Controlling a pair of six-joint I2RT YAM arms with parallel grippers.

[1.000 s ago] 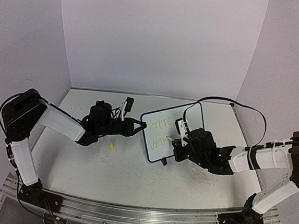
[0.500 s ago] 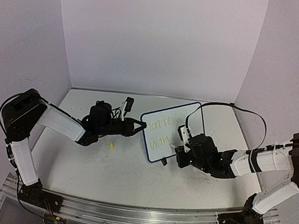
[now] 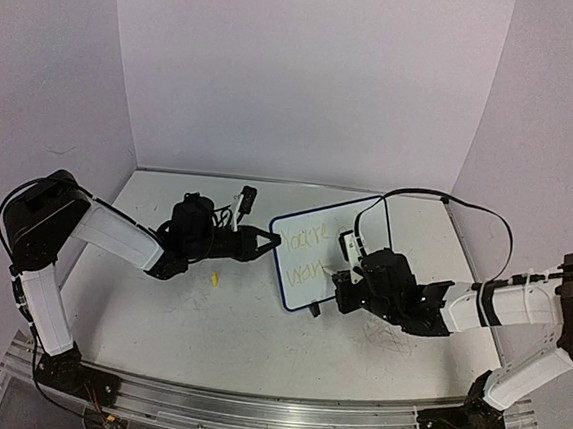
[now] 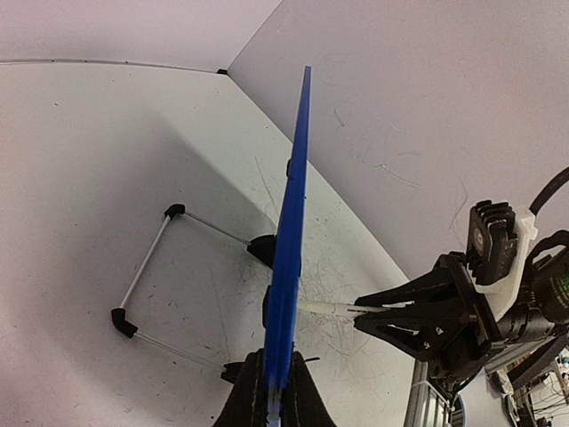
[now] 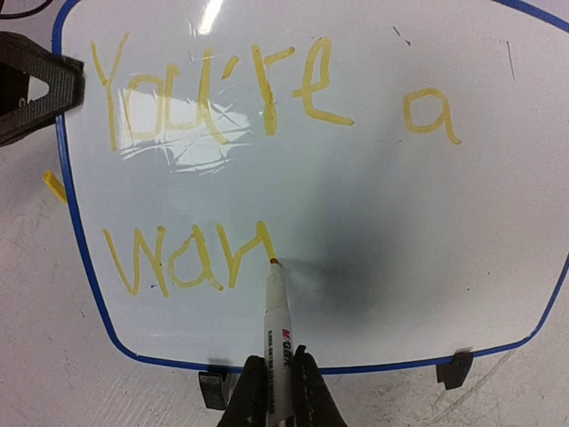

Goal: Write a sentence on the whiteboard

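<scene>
Yellow sentence on whiteboard: "You're a" top line, "wan" below. Red print on marker barrel too blurred to read.

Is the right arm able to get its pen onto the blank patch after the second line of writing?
Probably yes: its marker tip sits at that line's end, and the whiteboard beside it is bare.

We find the whiteboard standing mid-table, barring direct passage between the arms. The left gripper clamps its left edge; the right gripper with its marker fills the room before its face. A wire stand takes up the tabletop behind. A small yellow piece lies on the table near left; around it, passage is free.
</scene>
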